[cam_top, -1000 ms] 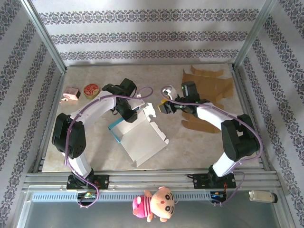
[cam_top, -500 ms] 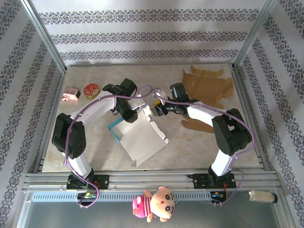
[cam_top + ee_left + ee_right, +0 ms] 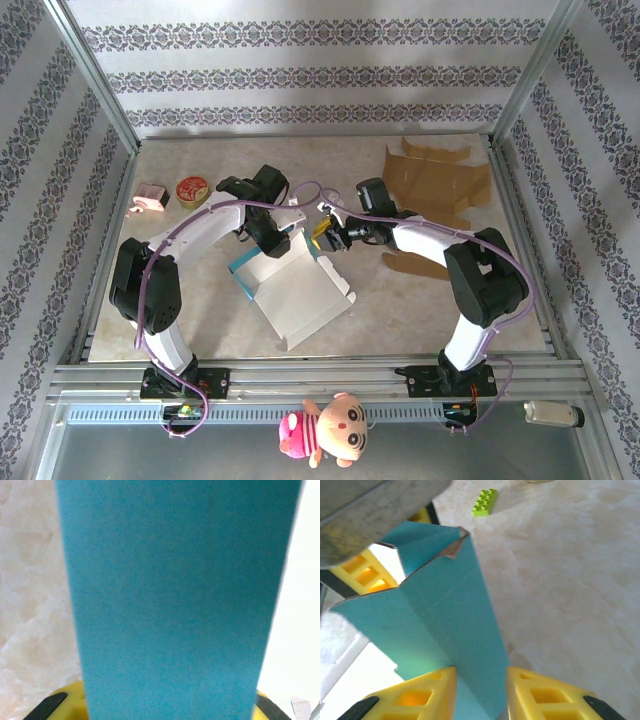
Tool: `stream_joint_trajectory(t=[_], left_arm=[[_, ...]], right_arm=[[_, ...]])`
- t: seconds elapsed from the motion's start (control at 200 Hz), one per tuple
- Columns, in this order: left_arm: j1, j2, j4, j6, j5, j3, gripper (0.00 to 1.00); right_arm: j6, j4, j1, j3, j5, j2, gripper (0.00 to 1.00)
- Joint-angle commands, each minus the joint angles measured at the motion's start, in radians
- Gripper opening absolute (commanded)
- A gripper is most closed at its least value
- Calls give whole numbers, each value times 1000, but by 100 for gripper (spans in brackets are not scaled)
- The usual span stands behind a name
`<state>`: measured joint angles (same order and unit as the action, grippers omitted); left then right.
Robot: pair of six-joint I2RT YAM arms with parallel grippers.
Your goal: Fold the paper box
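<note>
Your left gripper (image 3: pixel 167 704), but not yet your right gripper (image 3: pixel 477 695), pinches the paper box (image 3: pixel 305 295): light, flimsy card, creases easily, so grip near folds.

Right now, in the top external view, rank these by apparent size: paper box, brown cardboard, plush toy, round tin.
1. paper box and brown cardboard: about alike, so not ranked
2. plush toy
3. round tin

Table (image 3: pixel 400 300) w/ paper box (image 3: pixel 300 295), cardboard (image 3: pixel 440 185) (brown).
</note>
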<state>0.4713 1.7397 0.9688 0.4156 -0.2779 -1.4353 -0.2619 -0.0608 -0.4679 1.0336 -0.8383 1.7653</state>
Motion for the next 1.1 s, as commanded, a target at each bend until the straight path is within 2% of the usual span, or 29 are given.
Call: stream_joint_trajectory(t=[0.0,0.36,0.53,0.685,0.84,1.094], left_arm=[[20,10,-39,8,-33,-7,8],[20,18,-48,-1,-38,-5,8],[20,21,-48,-4,-40,-8,8],[20,25,-48,-6,-66,-7,8],[21,36,-54,-13,-91,-2,8],[20,57,-62,-29,-57,19,8]], right_arm=[[-19,-42,-31,29,-109,30,32],[68,-168,-63,-14,-94,50,36],[111,-291,-70,-83,2,34,31],[144,-385,-94,-112,88,44,34],[168,-475,-129,-128,164,60,32],[198,-668,-171,-215,344,60,26]])
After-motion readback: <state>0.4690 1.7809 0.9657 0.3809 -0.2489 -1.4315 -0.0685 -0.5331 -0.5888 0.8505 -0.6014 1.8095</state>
